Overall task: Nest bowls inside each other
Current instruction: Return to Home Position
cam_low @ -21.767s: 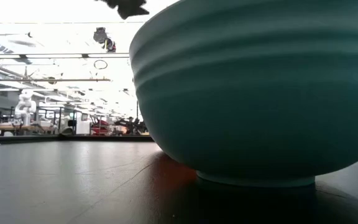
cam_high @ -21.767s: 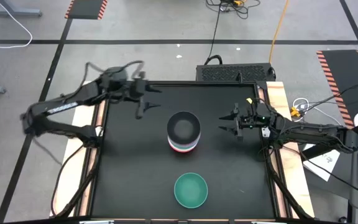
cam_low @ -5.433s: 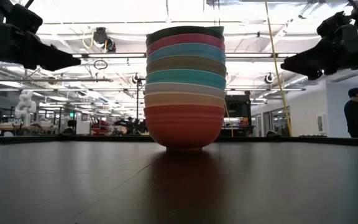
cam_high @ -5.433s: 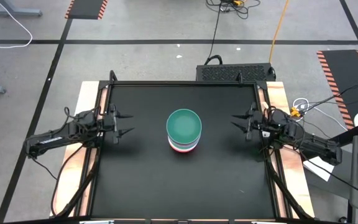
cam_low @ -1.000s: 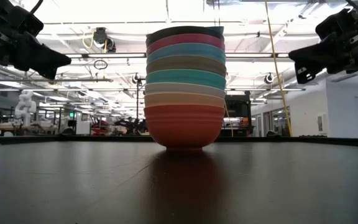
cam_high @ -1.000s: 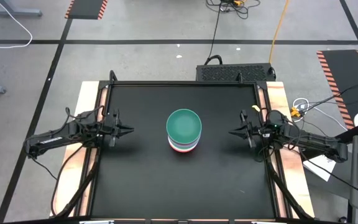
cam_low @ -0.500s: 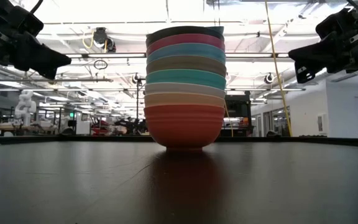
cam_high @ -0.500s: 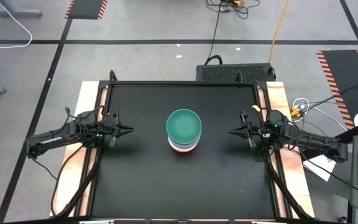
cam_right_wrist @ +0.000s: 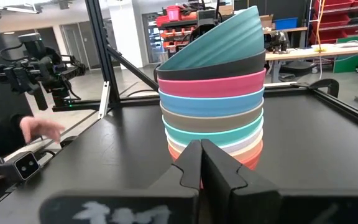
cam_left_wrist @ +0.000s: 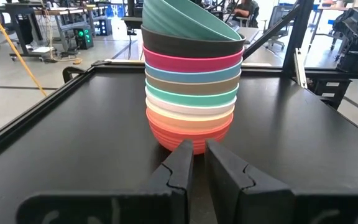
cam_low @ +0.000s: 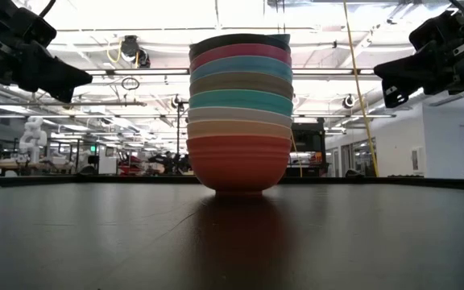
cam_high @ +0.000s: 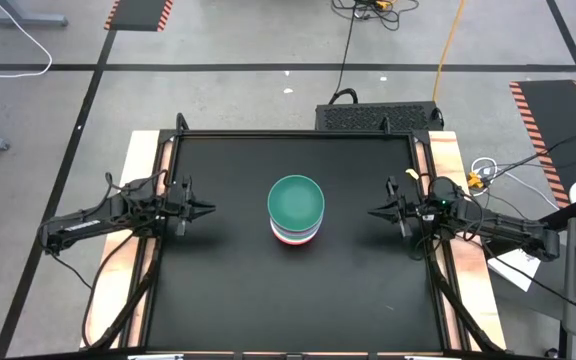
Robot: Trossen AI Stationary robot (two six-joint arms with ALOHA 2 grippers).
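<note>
The bowls stand nested in one stack (cam_high: 296, 208) at the table's middle. The red bowl's foot (cam_low: 240, 190) rests on the black table top. Peach, white, teal, olive-tan, blue, magenta and black rims rise above it. The topmost teal-green bowl (cam_right_wrist: 219, 40) sits tilted in the black one. My left gripper (cam_high: 208, 209) hovers shut to the left of the stack, pointing at it, also seen as the left gripper (cam_left_wrist: 199, 155). My right gripper (cam_high: 373, 212) hovers shut to the right, pointing at the stack, seen too as the right gripper (cam_right_wrist: 201, 152). Both are well apart from the bowls.
The black table top (cam_high: 228, 290) is framed by a dark rail with wooden strips at left and right. A person's hand (cam_right_wrist: 39, 129) shows beyond the table's edge in the right wrist view. A black box (cam_high: 378, 117) sits behind the far edge.
</note>
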